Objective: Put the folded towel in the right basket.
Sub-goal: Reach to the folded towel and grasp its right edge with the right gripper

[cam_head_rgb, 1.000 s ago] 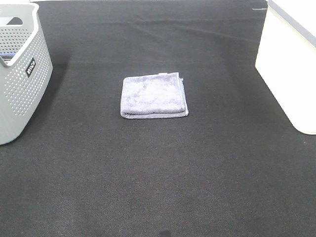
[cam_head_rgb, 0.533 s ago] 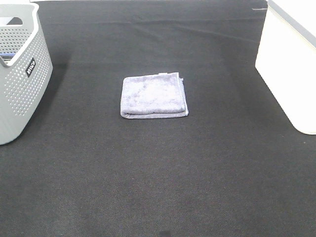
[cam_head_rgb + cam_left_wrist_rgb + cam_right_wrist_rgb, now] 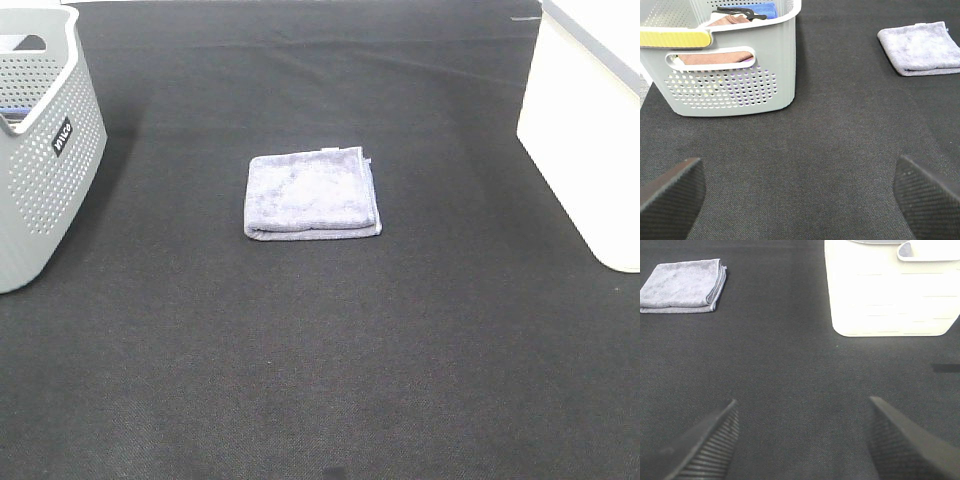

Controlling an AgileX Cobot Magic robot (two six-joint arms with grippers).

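The towel (image 3: 312,193) is a pale lavender-grey, plain, with a softly mottled nap. The desk (image 3: 320,350) is black with a fine woven grain. The left basket (image 3: 40,170) is light grey, its walls dotted with even rows of small round holes. It bears a small black label (image 3: 62,135) with white lettering. In the left wrist view a yellow strip (image 3: 672,38) runs along its rim, and a rust-brown cloth (image 3: 715,57) and a blue patch (image 3: 765,9) show inside. The right basket (image 3: 585,140) is cream-white, plain but for faint horizontal lines. The left end effector (image 3: 800,195) has black pads (image 3: 672,192) with a fine cross-hatch. On the right end effector (image 3: 802,440) they are dark grey with diagonal ribs.
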